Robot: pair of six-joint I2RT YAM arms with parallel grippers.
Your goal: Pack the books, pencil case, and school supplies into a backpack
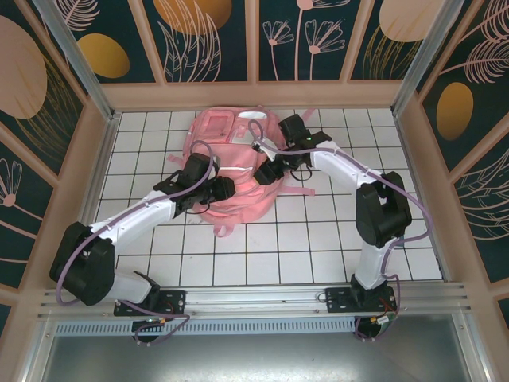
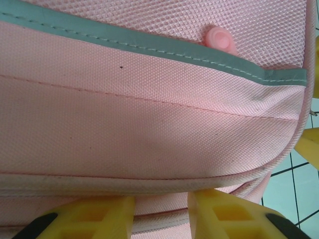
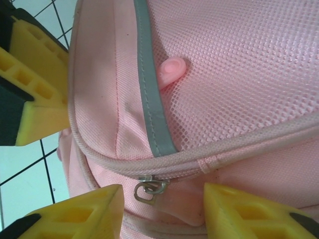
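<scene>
A tabletop (image 1: pixel 318 239) of white square tiles with dark grid lines fills the floor of an enclosed booth. A pale wooden frame (image 1: pixel 254 95) borders it on the far side and both flanks. Above the frame rise wall panels (image 1: pixel 211 40) in dark teal, printed with pale pink line-drawn leaves and flowers and with orange and peach ovals. Slanted aluminium posts (image 1: pixel 75 56) stand at the far corners. A ribbed aluminium rail (image 1: pixel 254 298) runs along the near edge, with a grey metal sheet (image 1: pixel 254 354) below it.
</scene>
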